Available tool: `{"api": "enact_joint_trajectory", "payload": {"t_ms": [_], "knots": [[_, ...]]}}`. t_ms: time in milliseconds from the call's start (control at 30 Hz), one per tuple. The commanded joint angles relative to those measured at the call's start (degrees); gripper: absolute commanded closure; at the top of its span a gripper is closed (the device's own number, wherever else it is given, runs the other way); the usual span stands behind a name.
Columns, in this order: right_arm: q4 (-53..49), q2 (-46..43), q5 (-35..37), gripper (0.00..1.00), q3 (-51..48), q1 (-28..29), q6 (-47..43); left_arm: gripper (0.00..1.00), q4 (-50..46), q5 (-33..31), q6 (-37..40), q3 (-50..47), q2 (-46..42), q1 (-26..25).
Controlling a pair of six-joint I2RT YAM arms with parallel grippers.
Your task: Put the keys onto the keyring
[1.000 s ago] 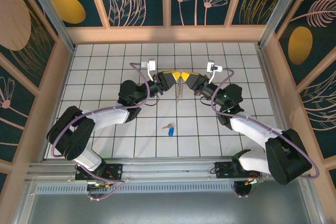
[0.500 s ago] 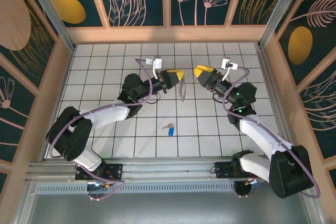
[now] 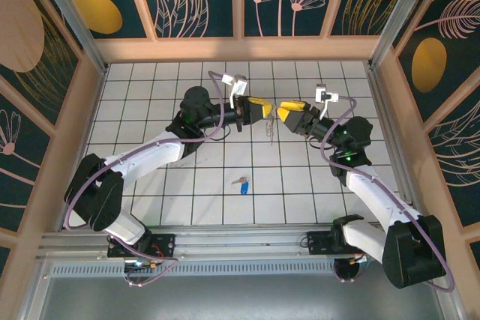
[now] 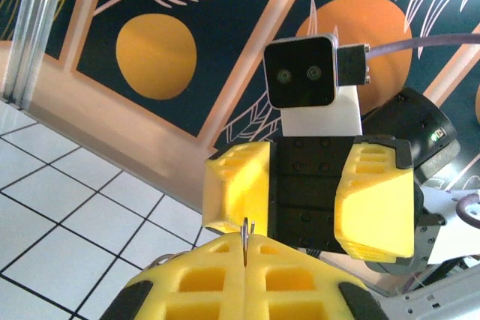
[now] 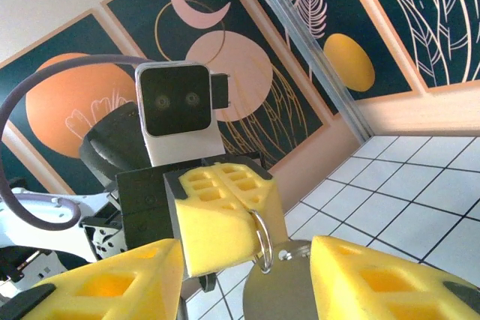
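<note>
My left hand (image 3: 262,106) has lifted the keyring (image 3: 271,128) higher, pinching it tight. My right hand (image 3: 284,112), spread wide, has come back near it, maybe not touching. The blue key (image 3: 242,183) lies down on the counter (image 3: 135,103), so no key is on yet

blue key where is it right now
Top view: the blue key lies on the tiles, front centre between the arms, nearer the bases than the keyring the left gripper holds.
</note>
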Motion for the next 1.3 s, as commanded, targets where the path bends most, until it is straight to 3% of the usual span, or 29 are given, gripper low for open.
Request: {"api": "enact_joint_trajectory", "payload": {"t_ms": [0, 600, 800, 933, 1033, 1100, 1200, 1267], "knots": [[1.23, 0.58, -2.1, 0.53, 1.74, -0.14, -1.29, 1.0, 1.28, 2.56, 0.46, 1.54, -0.22, -0.24], [5.73, 4.47, -1.51, 0.64, 2.44, 0.8, 0.57, 1.0, 4.41, 4.5, -2.34, 1.63, 1.27, -0.16], [6.09, 5.57, -2.35, 0.77, 3.23, 2.03, 0.23, 1.0, 4.93, 4.47, -2.62, 1.54, 1.45, -0.24], [6.02, 5.74, -2.93, 0.98, 3.11, 2.59, -0.26, 1.0, 5.19, 4.14, -2.86, 1.39, 1.38, -0.23], [5.24, 5.11, -2.01, 1.0, 2.63, 2.55, -0.95, 1.0, 5.42, 1.95, -3.49, 0.82, 0.98, -0.22], [4.54, 4.49, -0.29, 1.0, 2.11, 2.39, -1.27, 0.82, 5.91, -1.83, -4.07, -0.59, -0.19, -0.23], [5.34, 3.73, 2.79, 1.0, 1.07, 2.13, -0.12, 0.49, 7.31, -13.97, -5.85, -5.46, -4.27, -0.18], [7.41, 3.56, 4.91, 1.0, 0.37, 2.32, 1.86, 0.43, 11.39, -20.07, -8.56, -10.6, -6.83, -0.24]]}}
